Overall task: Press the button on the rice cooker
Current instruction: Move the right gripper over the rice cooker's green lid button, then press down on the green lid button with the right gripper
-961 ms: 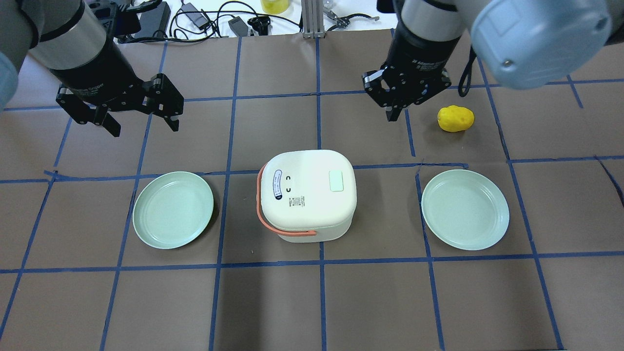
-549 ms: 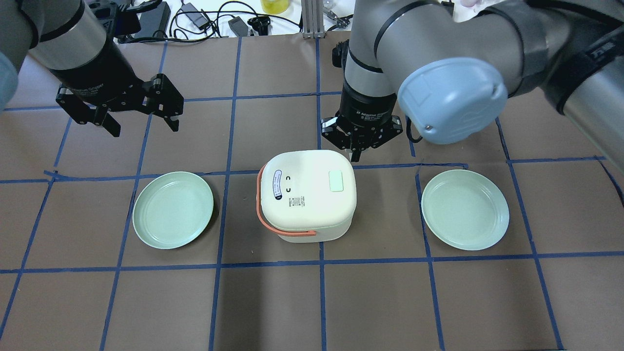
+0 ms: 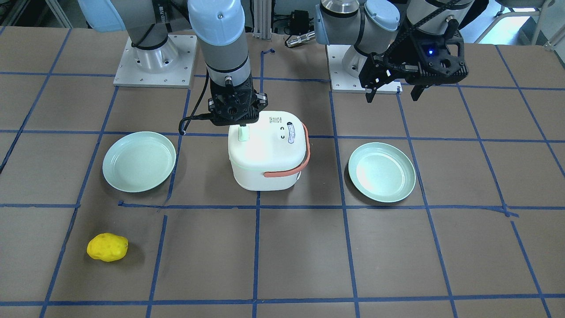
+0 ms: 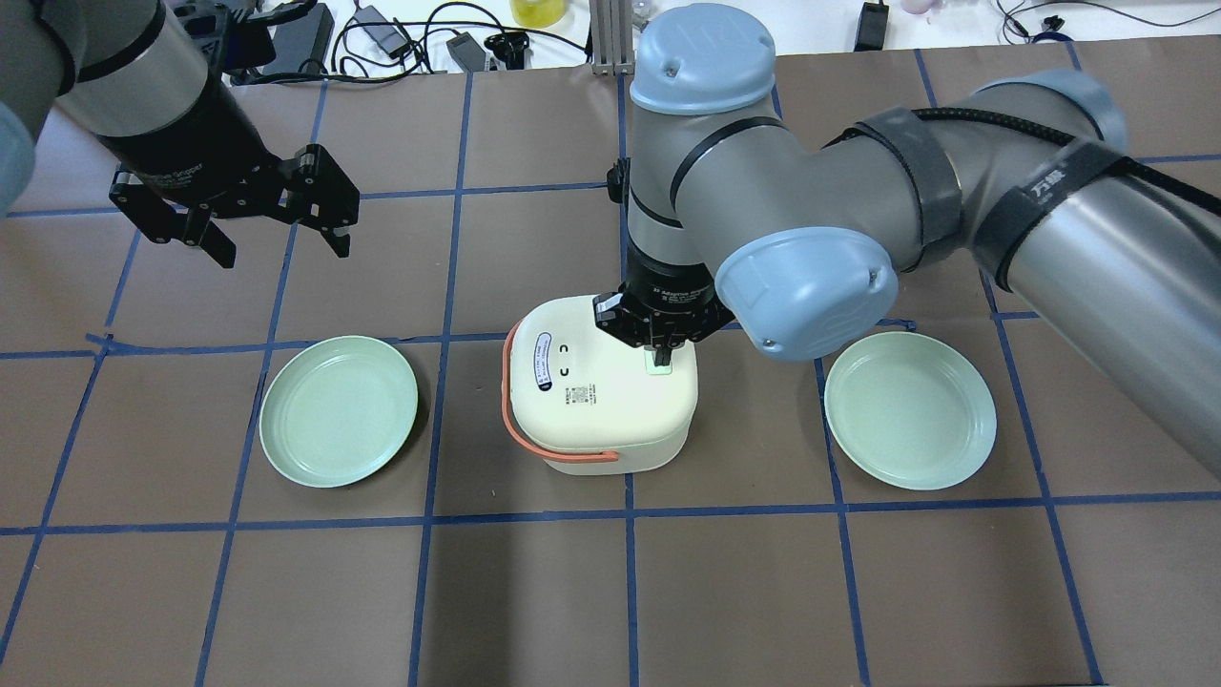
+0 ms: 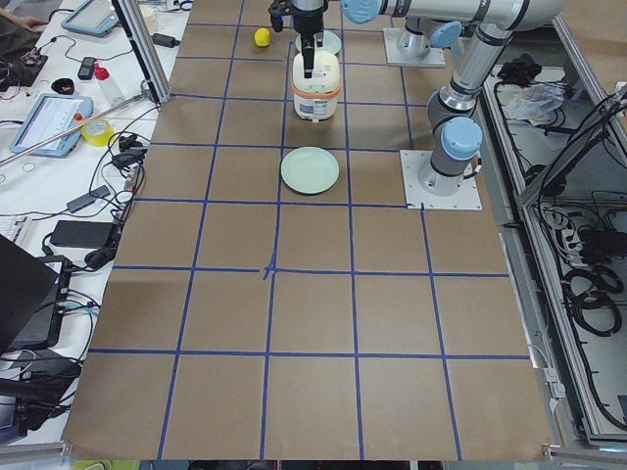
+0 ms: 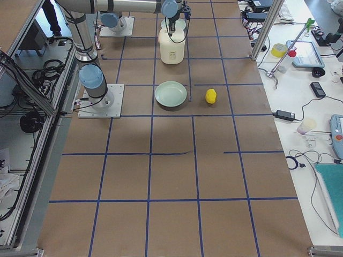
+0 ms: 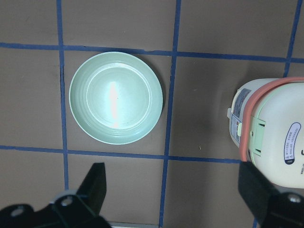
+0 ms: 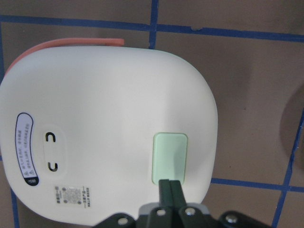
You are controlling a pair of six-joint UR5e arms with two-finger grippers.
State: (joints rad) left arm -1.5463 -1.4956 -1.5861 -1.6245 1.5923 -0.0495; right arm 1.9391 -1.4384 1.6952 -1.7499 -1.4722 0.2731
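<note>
A white rice cooker (image 4: 591, 401) with a salmon handle stands mid-table; it also shows in the front view (image 3: 269, 154) and the right wrist view (image 8: 104, 118). Its pale green button (image 8: 169, 156) sits on the lid's right side (image 3: 242, 134). My right gripper (image 4: 661, 358) is shut, points straight down, and its tips (image 8: 170, 183) are at the button's edge; I cannot tell whether they touch it. My left gripper (image 4: 284, 253) is open and empty, hovering above the table at the far left (image 3: 392, 98).
A pale green plate lies on each side of the cooker, one left (image 4: 339, 410) and one right (image 4: 911, 410). A yellow lumpy object (image 3: 107, 247) lies far out on the right side; my right arm hides it in the overhead view. Cables lie beyond the table's far edge.
My right gripper has moved from the far right of the table, near the yellow object, in and down over the cooker's button. The left arm has not moved.
</note>
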